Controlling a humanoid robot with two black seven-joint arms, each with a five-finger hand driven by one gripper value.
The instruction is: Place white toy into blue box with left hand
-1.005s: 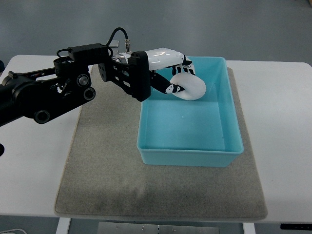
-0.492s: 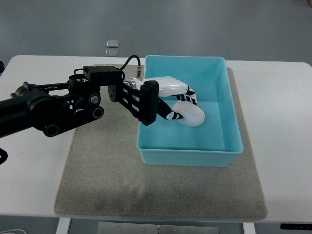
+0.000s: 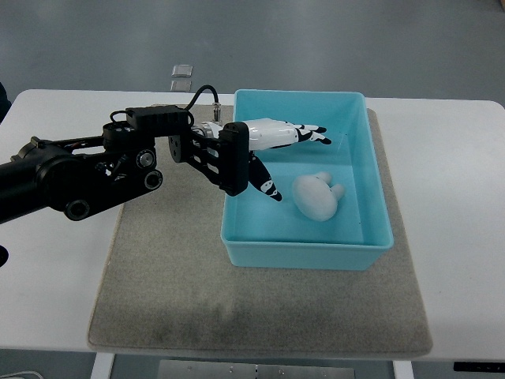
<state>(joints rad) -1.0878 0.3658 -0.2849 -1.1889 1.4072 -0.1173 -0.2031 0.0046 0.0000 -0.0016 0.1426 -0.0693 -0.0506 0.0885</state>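
Observation:
The white toy (image 3: pixel 315 196), a rounded plush shape with small ears, lies on the floor of the blue box (image 3: pixel 371 170), right of centre. My left hand (image 3: pixel 295 158) hovers over the box's left half, just left of and above the toy, and does not touch it. Its fingers (image 3: pixel 304 133) are stretched out straight toward the right and the thumb points down at the box floor, so the hand is open and holds nothing. The black left arm (image 3: pixel 87 170) comes in from the picture's left edge. The right arm is out of view.
The box stands on a grey mat (image 3: pixel 166 268) spread over a white table (image 3: pixel 465 237). Two small grey squares (image 3: pixel 181 76) lie on the floor beyond the table's far edge.
The left hand carried the toy down into the box, then opened its fingers. The toy now lies loose on the box floor and the hand has moved slightly down.

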